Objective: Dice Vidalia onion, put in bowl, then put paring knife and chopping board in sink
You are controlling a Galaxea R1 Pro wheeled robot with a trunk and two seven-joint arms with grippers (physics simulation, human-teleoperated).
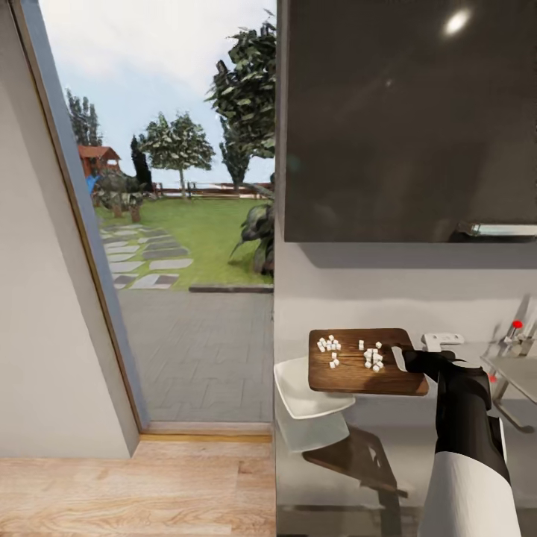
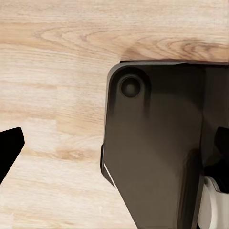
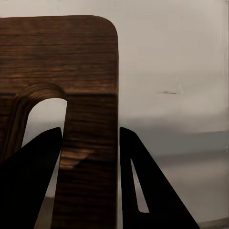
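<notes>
My right gripper point(image 1: 406, 359) is shut on the handle end of the dark brown chopping board point(image 1: 358, 373) and holds it roughly level above the grey countertop point(image 1: 298, 485). Several small white diced onion pieces point(image 1: 371, 358) lie on the board. The white bowl point(image 1: 302, 388) sits on the countertop, partly under the board's left end. In the right wrist view my right gripper point(image 3: 90, 138) has its fingers point(image 3: 33, 181) clamped on the chopping board point(image 3: 57, 52) beside the handle hole. The sink point(image 1: 522, 377) and its red-dotted tap point(image 1: 516, 325) are at the far right. The paring knife is out of view.
A dark wall cabinet point(image 1: 406, 119) hangs above the countertop. A tall glass door point(image 1: 186, 224) at the left looks onto a garden. Wooden floor point(image 1: 112, 485) lies below it. In the left wrist view my left gripper point(image 2: 114, 148) hangs open over wooden floor point(image 2: 52, 95) and the robot's dark base point(image 2: 157, 143).
</notes>
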